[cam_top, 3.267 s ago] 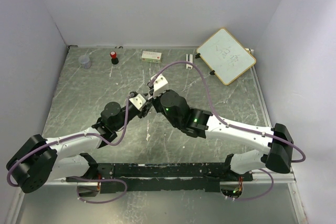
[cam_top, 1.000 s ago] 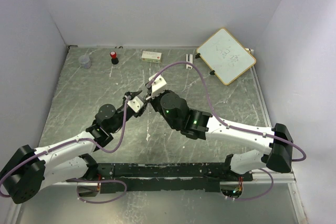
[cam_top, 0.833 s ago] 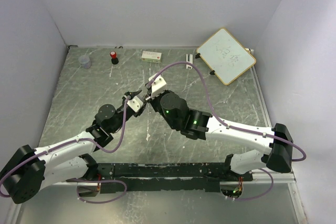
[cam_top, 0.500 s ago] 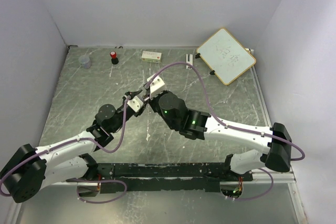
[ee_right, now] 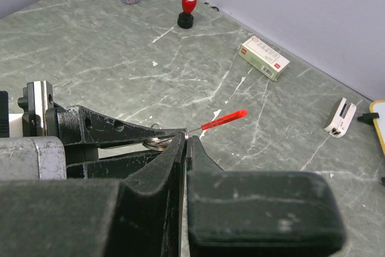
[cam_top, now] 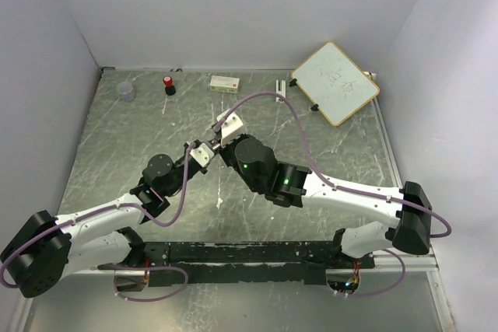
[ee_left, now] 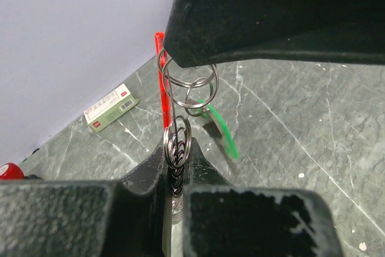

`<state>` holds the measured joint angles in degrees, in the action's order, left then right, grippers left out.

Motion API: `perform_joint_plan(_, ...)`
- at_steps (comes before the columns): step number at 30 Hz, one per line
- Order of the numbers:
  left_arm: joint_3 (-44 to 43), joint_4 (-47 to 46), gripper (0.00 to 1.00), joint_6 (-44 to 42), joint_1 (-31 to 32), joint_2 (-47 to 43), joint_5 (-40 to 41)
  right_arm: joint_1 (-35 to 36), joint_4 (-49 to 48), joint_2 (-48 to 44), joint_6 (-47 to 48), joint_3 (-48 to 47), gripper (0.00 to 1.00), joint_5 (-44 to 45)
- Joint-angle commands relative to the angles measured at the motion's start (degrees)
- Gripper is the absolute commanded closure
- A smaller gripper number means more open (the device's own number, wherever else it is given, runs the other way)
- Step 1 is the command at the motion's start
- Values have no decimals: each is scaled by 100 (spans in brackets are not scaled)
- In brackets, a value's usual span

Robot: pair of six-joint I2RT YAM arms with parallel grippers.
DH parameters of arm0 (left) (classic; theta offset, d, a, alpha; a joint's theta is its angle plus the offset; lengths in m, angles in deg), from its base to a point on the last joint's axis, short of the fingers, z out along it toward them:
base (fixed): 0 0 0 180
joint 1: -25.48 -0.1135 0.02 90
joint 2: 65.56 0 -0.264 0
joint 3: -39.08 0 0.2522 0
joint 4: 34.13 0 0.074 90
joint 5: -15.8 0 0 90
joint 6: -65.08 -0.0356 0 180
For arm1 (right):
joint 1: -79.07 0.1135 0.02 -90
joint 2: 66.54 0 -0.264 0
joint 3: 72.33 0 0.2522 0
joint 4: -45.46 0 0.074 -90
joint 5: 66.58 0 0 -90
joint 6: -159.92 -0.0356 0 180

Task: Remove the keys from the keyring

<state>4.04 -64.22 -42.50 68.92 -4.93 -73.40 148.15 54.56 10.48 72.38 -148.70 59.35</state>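
1. Left gripper [ee_left: 176, 173]: reaches in from the left over the middle of the table [cam_top: 117, 138]; fingers together, clamped on the tightly coiled lower end of the keyring [ee_left: 177, 139]
2. Right gripper [ee_right: 183, 146]: meets the left gripper tip to tip from the right; fingers pressed together on the upper loops of the keyring
3. Keyring: spans the short gap between the two grippers, held above the table; in the left wrist view, linked wire loops run from the right gripper's finger down to the coil in the left gripper
4. Red key [ee_right: 225, 119]: sticks out past the right gripper's closed tips; in the left wrist view, stands upright just behind the loops
5. Green key [ee_left: 224, 136]: hangs below the loops, slanted down and to the right; blurred, exact attachment cannot be told
6. Back edge of the table: carries a clear cup [cam_top: 125, 91], a red-handled stamp [cam_top: 168, 85] and a small white-and-green box [cam_top: 225, 82], left to right, well apart from the grippers
7. Back right corner: holds a whiteboard [cam_top: 336, 82], set at an angle
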Motion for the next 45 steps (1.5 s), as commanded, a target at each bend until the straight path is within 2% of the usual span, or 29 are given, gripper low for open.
perform_joint_plan(1,-261,78,93,-104,-20,-179,5,39,-342,-27,145,-16,100,244)
perform_joint_plan(5,-472,619,93,-270,-20,-338,285,36,-719,-78,409,78,100,544)
perform_joint_plan(6,-571,825,93,-340,-20,-362,371,41,-853,-112,490,138,97,613)
perform_joint_plan(9,-921,1501,93,-516,-22,-409,730,42,-1599,-322,733,576,84,761)
perform_joint_plan(11,-1123,1857,93,-645,8,-413,989,15,-2258,-518,945,1008,71,804)
perform_joint_plan(14,-1401,2225,93,-817,99,-407,1297,-82,-2725,-719,993,1326,61,837)
perform_joint_plan(17,-1717,2684,93,-992,257,-345,1548,-161,-3075,-889,1003,1623,42,787)
perform_joint_plan(19,-1991,3027,93,-1178,452,-246,1779,-179,-3658,-1053,1132,1997,38,692)
perform_joint_plan(22,-2433,3632,93,-1396,774,-34,2191,-305,-4720,-1404,1313,2733,25,209)
perform_joint_plan(25,-2808,4084,93,-1446,1081,87,2469,-879,-5471,-1793,986,3518,25,-469)
perform_joint_plan(28,-2903,4298,93,-1318,1285,-1,2460,-1716,-5476,-2149,-50,3972,28,-1551)
perform_joint_plan(30,-2884,4310,93,-1146,1348,-120,2416,-2030,-5499,-2248,-377,4152,29,-2087)
perform_joint_plan(36,-3024,4451,93,-593,1379,-474,2046,-2074,-5560,-2125,-524,4247,29,-2927)
perform_joint_plan(45,-3218,4659,93,-274,1403,-709,1601,-2087,-5708,-1953,-795,4233,30,-4220)
